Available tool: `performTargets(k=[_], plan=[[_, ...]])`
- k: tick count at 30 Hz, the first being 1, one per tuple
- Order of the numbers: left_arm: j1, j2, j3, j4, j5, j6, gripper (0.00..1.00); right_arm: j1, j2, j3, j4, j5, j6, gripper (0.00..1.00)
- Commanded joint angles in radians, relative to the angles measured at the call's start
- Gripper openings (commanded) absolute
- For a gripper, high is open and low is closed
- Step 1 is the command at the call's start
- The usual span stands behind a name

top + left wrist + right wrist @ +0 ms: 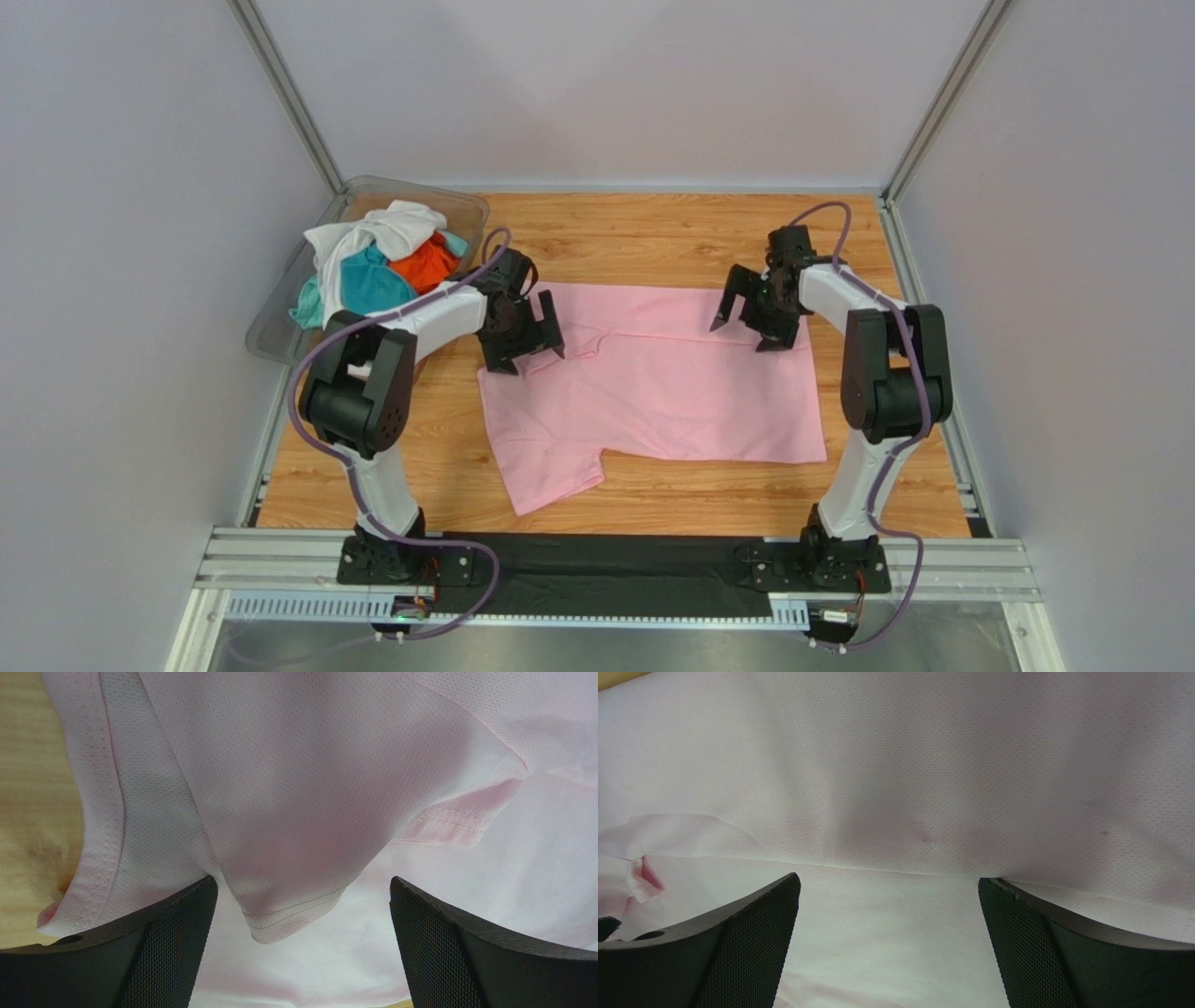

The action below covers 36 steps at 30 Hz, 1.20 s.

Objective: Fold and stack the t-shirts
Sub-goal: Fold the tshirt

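Note:
A light pink t-shirt (659, 392) lies spread on the wooden table, its far edge folded over along a straight crease and one sleeve sticking out at the near left. My left gripper (526, 353) is open over the shirt's left end; in the left wrist view (300, 882) a folded sleeve corner (281, 910) lies between the jaws, not gripped. My right gripper (744, 329) is open over the shirt's far right part; in the right wrist view (889, 878) the fold edge (892, 868) runs between the jaws. White (400, 224), teal (368, 280) and orange (424, 263) t-shirts are piled at the far left.
The piled shirts sit in a clear plastic bin (281, 319) at the table's far left corner, close behind my left arm. Bare wood (659, 238) shows beyond the pink shirt. Grey walls and metal frame rails close in the table's sides.

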Motion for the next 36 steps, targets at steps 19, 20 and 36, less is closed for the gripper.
performTargets(k=[19,20,36], plan=[[0.016,-0.139,0.141,-0.119,-0.105,0.066,1.00,-0.061,-0.204,0.136,-0.102,0.065,-0.036,1.00],[0.010,-0.179,0.110,-0.120,-0.107,0.059,1.00,-0.060,-0.246,0.102,-0.100,0.081,-0.031,1.00],[-0.248,-0.730,-0.516,-0.137,-0.101,-0.165,0.97,-0.070,-0.919,-0.530,-0.094,0.260,0.180,1.00]])
